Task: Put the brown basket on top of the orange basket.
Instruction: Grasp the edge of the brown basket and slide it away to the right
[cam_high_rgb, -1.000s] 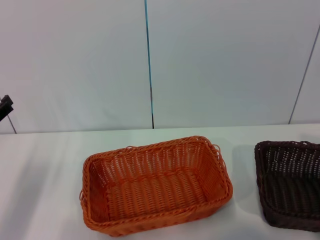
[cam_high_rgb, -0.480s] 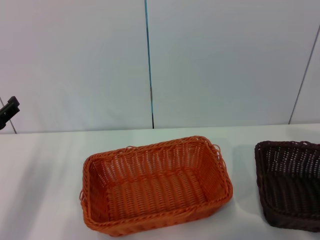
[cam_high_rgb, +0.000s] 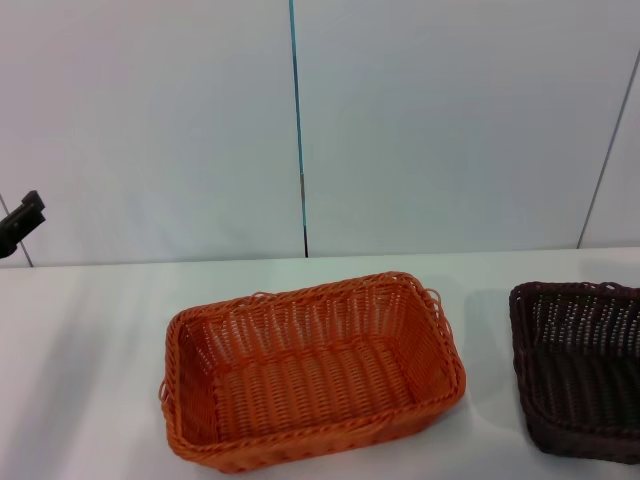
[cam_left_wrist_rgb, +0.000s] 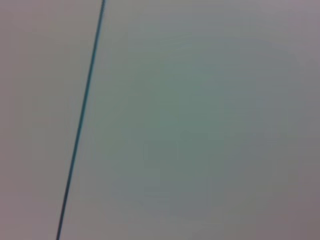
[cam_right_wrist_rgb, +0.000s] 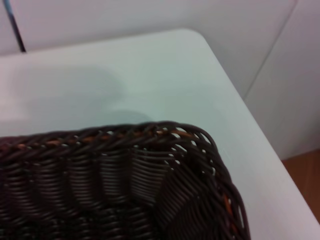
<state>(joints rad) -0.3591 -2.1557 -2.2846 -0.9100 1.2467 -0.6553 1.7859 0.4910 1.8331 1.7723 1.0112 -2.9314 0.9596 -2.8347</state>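
Brown basket (cam_high_rgb: 580, 370) sits on table (cam_high_rgb: 80, 380), right of orange basket (cam_high_rgb: 310, 365), apart; right gripper unseen, close above its corner; grip rim squarely; left gripper (cam_high_rgb: 20, 222) raised far left, jaw state unclear.

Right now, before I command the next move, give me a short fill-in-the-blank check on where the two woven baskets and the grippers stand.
1. The bright orange rectangular woven basket sits on the white table and holds ____.
2. The dark brown rectangular woven basket stands to the robot's ____ of the orange one, apart from it.
3. The right wrist view looks down on a corner of the ____ basket.
4. The left gripper shows at the head view's ____ edge, above the table.

Missing words: nothing; right; brown; left
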